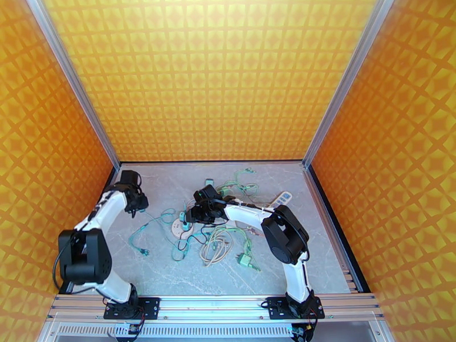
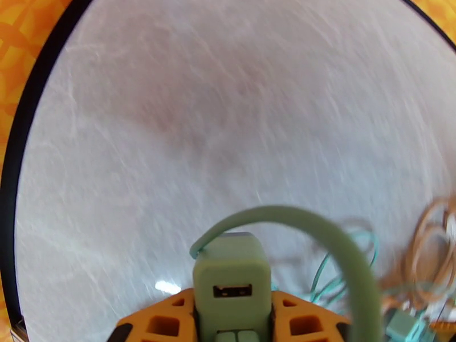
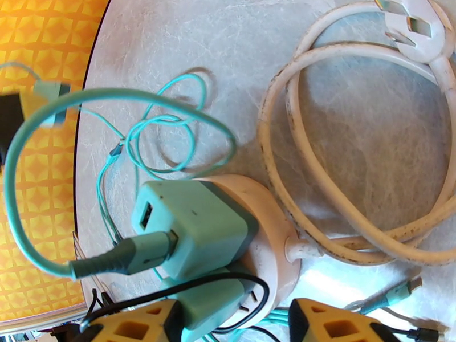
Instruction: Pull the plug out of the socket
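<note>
A: Left tool (image 2: 232,317)?
B: Clamped on the green plug (image 2: 231,275), with its green cord (image 2: 319,229) arching off the top. Held over bare counter (image 2: 228,109) at the left, well apart from the round socket (image 3: 276,235).
A: Right tool (image 3: 236,326)?
B: Fingers half apart, straddling the socket's edge and a teal adapter (image 3: 194,223) seated in it. Cannot tell whether they grip. A white cable (image 3: 296,166) coils beside the socket.

Looked like a robot lab test booth, not a home: orange patterned walls (image 1: 216,75) on 3 sides w/ aluminium posts (image 1: 342,81), grey marble-look table (image 1: 319,246), left arm (image 1: 108,215) & right arm (image 1: 285,235) bolted to a metal rail (image 1: 216,306) at near edge, cables (image 1: 219,246) strewn btwn them.
</note>
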`<action>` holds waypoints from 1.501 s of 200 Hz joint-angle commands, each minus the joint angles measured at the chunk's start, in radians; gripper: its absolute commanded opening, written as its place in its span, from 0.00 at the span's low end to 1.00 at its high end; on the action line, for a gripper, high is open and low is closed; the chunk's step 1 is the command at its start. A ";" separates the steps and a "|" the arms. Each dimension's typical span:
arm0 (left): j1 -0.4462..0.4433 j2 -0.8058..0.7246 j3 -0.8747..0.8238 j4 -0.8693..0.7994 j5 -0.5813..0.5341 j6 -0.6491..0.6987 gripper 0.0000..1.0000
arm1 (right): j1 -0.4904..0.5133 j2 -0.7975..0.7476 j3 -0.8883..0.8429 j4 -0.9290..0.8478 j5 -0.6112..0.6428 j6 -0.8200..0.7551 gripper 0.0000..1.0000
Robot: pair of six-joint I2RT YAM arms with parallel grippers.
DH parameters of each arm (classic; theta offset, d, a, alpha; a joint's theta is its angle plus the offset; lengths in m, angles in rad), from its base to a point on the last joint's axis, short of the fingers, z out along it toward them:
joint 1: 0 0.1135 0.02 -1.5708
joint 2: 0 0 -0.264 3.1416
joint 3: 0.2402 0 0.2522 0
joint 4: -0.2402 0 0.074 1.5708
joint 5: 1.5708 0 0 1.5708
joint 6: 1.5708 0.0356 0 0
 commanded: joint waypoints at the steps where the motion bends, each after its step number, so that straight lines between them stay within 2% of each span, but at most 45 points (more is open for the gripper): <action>1: 0.027 0.039 0.043 0.030 0.055 -0.007 0.06 | 0.006 0.087 -0.048 -0.166 0.130 -0.019 0.53; 60: 0.109 0.111 0.007 0.087 0.257 -0.035 0.08 | 0.006 0.083 -0.052 -0.161 0.132 -0.017 0.53; 112: 0.211 0.123 -0.072 0.180 0.452 -0.129 0.17 | 0.006 0.093 -0.043 -0.164 0.124 -0.020 0.53; 134: 0.235 0.109 -0.104 0.236 0.534 -0.171 0.33 | 0.006 0.093 -0.041 -0.165 0.123 -0.020 0.53; 163: 0.245 0.052 -0.128 0.277 0.580 -0.207 0.70 | 0.006 0.090 -0.046 -0.165 0.124 -0.019 0.53; 179: 0.244 0.023 -0.127 0.280 0.592 -0.219 0.80 | 0.006 0.090 -0.052 -0.161 0.124 -0.017 0.53; 253: 0.223 -0.124 -0.213 0.249 0.595 -0.183 0.84 | 0.003 0.024 -0.038 -0.157 0.165 -0.022 0.56; 276: 0.180 -0.162 -0.271 0.248 0.594 -0.159 0.82 | 0.003 -0.038 -0.016 -0.152 0.206 -0.047 0.60; 300: 0.120 -0.199 -0.335 0.264 0.594 -0.160 0.75 | 0.003 -0.092 0.016 -0.185 0.276 -0.072 0.62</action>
